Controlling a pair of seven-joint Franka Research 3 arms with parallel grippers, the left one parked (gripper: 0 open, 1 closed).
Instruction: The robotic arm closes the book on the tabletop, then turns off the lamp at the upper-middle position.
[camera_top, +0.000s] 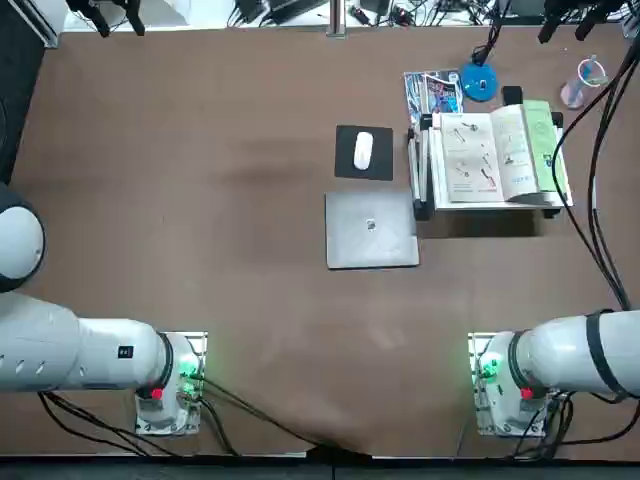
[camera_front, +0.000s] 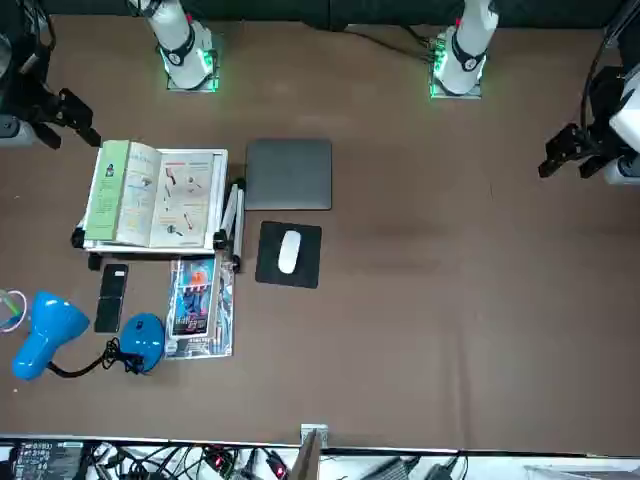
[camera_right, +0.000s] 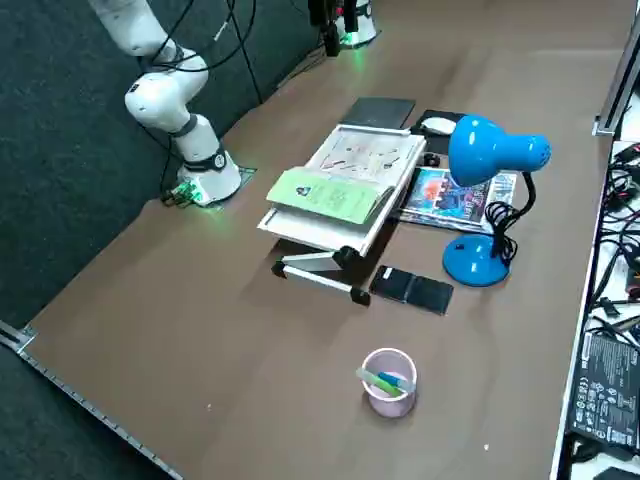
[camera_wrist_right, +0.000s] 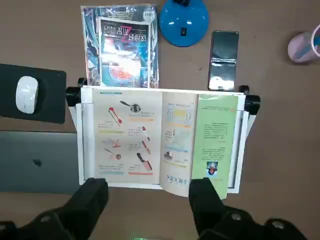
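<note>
My right gripper (camera_wrist_right: 147, 200) hangs above the near edge of the book (camera_wrist_right: 165, 142), fingers (camera_wrist_right: 90, 197) spread wide apart, w/ nothing between them and touching nothing. Seen from the wrist cam, both black pads frame the lower margin of the pages.

Book: lies open on a white stand (camera_right: 320, 262) at the right-far part of the tabletop (camera_top: 200, 200); white illustrated pages on the left, green cover leaf (camera_top: 540, 150) folded up on the right.

Lamp (camera_right: 485, 200): blue disc base (camera_top: 479, 83) stands just beyond the book's far edge, thin black neck curling up to a blue shade (camera_front: 45, 335).

Adj. items: blue-pictured leaflet (camera_top: 433, 95) just left of the lamp base; black phone (camera_wrist_right: 223, 46) just right of it; pink cup (camera_right: 388, 380) further right, well apart from the stand. White mouse (camera_top: 363, 150) on black pad (camera_top: 345, 165) left of the book; grey laptop (camera_top: 371, 229) shut, near side of the pad.
</note>
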